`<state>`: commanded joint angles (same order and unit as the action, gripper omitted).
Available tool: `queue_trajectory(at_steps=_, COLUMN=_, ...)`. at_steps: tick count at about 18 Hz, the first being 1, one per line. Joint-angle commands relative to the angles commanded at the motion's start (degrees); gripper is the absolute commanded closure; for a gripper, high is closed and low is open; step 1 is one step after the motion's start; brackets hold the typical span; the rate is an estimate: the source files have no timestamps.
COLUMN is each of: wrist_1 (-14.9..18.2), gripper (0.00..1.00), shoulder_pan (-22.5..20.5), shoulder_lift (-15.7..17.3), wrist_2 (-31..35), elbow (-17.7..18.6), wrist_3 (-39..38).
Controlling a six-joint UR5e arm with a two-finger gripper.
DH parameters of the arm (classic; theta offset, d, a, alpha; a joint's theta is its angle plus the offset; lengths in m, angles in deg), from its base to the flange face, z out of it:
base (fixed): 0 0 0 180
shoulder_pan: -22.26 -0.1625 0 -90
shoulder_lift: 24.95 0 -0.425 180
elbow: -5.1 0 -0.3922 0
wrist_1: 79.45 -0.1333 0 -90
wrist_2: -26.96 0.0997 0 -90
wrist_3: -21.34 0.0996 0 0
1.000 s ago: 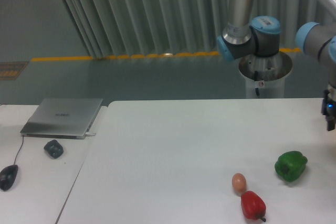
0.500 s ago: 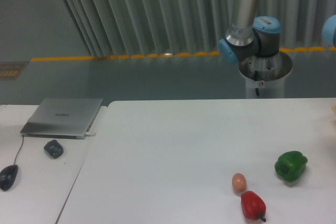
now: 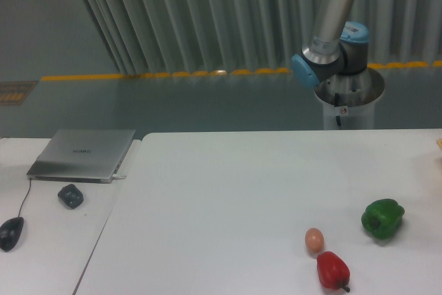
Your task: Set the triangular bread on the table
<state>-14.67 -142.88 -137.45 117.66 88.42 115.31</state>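
The white table (image 3: 228, 191) fills the lower part of the view. At its far right edge a pale tan-yellow sliver, the triangular bread (image 3: 439, 143), barely shows and is mostly cut off by the frame. Whether it rests on the table or is held I cannot tell. Only the arm's grey-and-blue shoulder joints (image 3: 331, 60) show behind the table, the upper link leaning up to the right. The gripper is outside the frame.
A green pepper (image 3: 382, 218), a small brown egg (image 3: 314, 240) and a red pepper (image 3: 332, 270) lie at the table's front right. On the adjoining desk at left are a closed laptop (image 3: 83, 154), a dark object (image 3: 70, 195) and a mouse (image 3: 10, 232).
The wrist and gripper that showed at the right edge a second ago have left the frame. The upper arm link has tilted further right. The table objects have not moved.
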Motion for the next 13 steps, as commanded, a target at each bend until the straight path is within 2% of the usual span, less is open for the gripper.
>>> queue_trajectory(at_steps=4, wrist_1=-0.09, gripper=0.0, shoulder_pan=-1.23, shoulder_lift=-1.23, wrist_2=-2.2, elbow=0.17, wrist_3=-4.05)
queue_trajectory(at_steps=13, wrist_1=-0.09, gripper=0.0, shoulder_pan=-1.32, shoulder_lift=-2.99, wrist_2=-2.2, elbow=0.53, wrist_3=-3.7)
